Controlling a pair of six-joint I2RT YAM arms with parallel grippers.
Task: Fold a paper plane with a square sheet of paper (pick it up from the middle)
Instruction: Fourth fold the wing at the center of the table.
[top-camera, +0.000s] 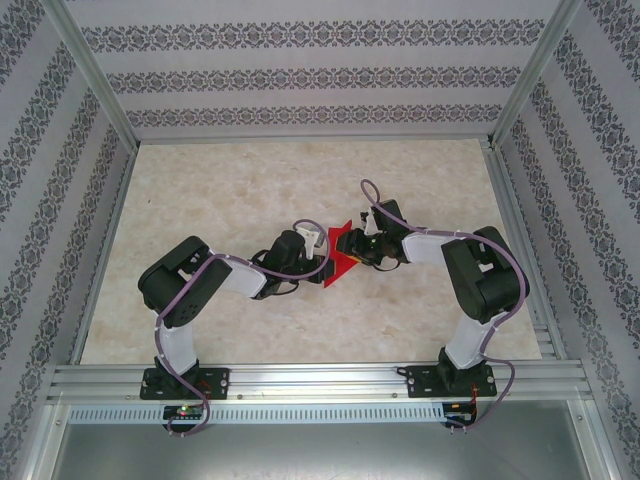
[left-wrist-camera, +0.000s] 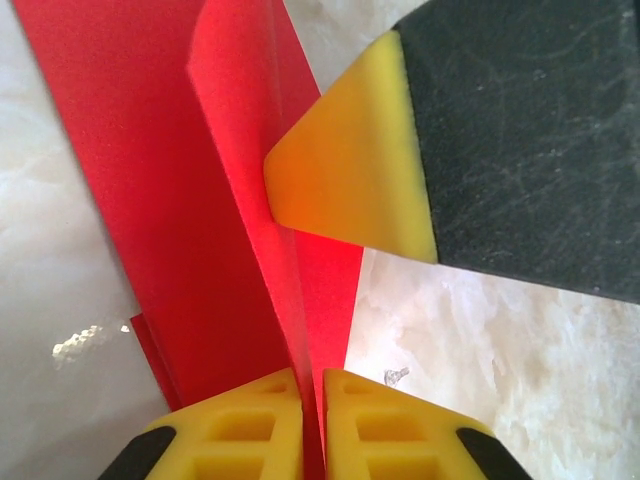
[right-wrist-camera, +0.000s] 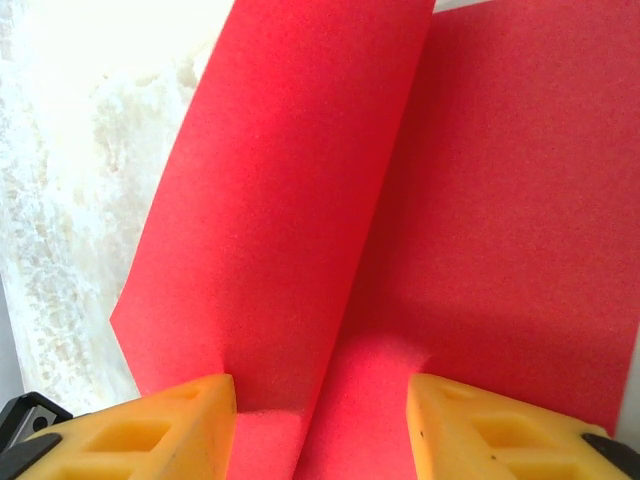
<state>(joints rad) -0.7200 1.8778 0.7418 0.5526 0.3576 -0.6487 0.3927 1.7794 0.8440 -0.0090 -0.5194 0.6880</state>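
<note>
My left pincer (left-wrist-camera: 311, 420) is nearly closed around a raised fold of the red sheet of paper (left-wrist-camera: 180, 200), which lies partly folded at the middle of the bench (top-camera: 230, 190). My right pincer (right-wrist-camera: 322, 420) stands about half open, fingers either side of a standing flap of the same sheet, gripping nothing. One of its fingertips (left-wrist-camera: 350, 170) touches the raised fold.
</note>
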